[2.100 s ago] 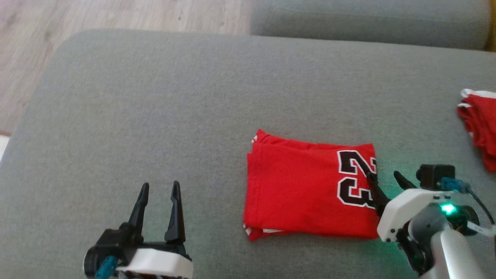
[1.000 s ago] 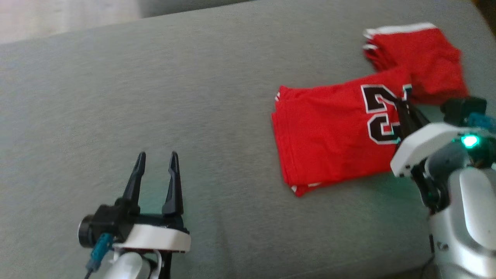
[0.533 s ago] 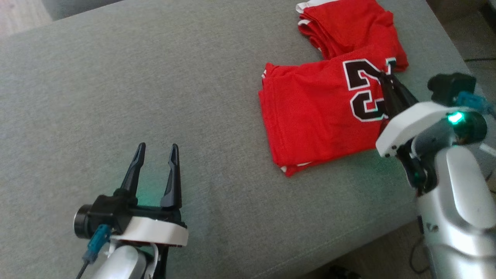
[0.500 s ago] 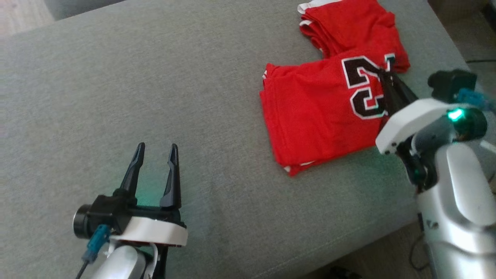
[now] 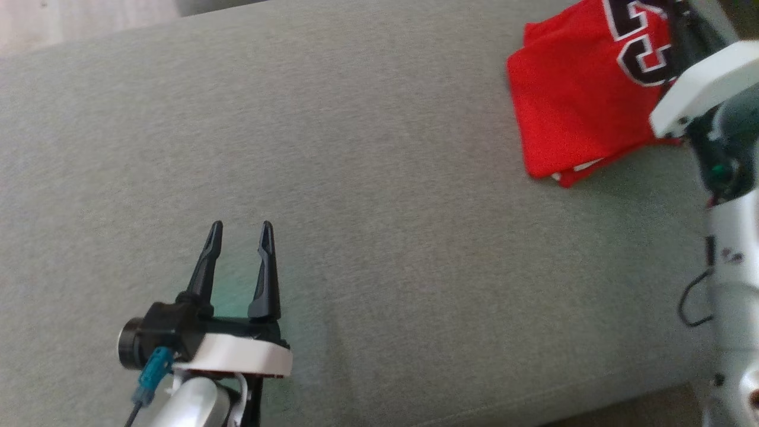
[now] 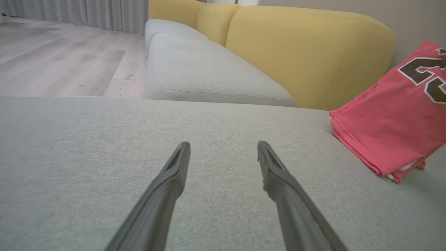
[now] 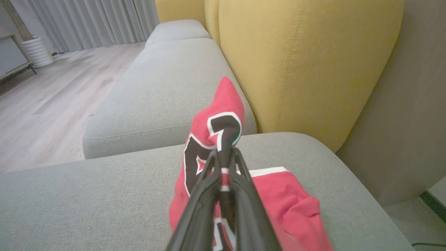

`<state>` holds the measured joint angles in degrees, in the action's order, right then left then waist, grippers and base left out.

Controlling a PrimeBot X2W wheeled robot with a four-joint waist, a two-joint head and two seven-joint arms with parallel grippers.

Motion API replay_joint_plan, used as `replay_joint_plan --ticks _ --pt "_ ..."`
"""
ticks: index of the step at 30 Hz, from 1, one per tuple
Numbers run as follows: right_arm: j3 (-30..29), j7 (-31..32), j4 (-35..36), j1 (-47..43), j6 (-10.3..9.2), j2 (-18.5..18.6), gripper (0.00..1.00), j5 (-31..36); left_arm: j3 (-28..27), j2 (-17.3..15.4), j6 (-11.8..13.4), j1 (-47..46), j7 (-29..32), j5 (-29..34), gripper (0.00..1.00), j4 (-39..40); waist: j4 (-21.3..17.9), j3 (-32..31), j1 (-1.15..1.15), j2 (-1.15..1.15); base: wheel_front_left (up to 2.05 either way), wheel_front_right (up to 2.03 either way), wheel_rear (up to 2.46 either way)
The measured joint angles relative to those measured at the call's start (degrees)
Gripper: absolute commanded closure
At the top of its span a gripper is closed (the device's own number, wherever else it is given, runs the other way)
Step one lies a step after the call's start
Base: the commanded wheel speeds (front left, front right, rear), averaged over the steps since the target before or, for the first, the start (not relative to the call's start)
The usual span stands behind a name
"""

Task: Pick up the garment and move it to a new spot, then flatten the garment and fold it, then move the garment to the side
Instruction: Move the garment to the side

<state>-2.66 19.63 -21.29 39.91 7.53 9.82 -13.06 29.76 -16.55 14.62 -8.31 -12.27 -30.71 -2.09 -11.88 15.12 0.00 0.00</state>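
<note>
Right wrist view is adding a red piece [image 7: 296, 198] (white-trimmed) below the garment [image 7: 223, 104], whose long axis is sloping up to the pinching right gripper [image 7: 224, 155]; left gripper [image 5: 240, 228] is gaping.

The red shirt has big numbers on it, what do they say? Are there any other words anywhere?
"23": black digits edged in white, on the folded red shirt; each view cuts off part of them, and the right gripper, shut on the shirt, hides part.
Small dark marks on the robot's right arm: too blurred to read.
No other text.
</note>
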Motion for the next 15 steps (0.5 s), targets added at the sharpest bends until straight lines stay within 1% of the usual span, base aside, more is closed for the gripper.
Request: replay_joint_plan --ticks 5,12,13,15 --pt "-1.6 3.0 -2.2 2.7 0.0 4.6 1.0 0.4 0.0 0.9 -0.1 0.0 -0.5 0.0 0.0 -0.4 3.3 0.1 0.0 0.0 0.0 0.0 0.0" --pt "-4.1 5.4 -3.9 4.1 0.0 13.7 1.0 3.5 0.9 1.2 -1.1 -1.0 -0.9 0.1 0.0 -0.6 7.4 2.1 0.0 0.0 0.0 0.0 0.0" --pt "-5.3 5.6 -4.4 4.1 0.0 15.9 1.0 4.1 1.7 1.5 -1.1 -1.6 -0.9 0.4 0.0 -0.6 8.4 3.0 0.0 0.0 0.0 0.0 0.0" --pt "-7.0 5.6 -5.3 4.0 0.0 17.1 1.0 4.1 2.1 1.8 -1.1 -2.1 -0.9 0.7 0.0 -0.7 9.3 4.0 0.0 0.0 0.0 0.0 0.0"
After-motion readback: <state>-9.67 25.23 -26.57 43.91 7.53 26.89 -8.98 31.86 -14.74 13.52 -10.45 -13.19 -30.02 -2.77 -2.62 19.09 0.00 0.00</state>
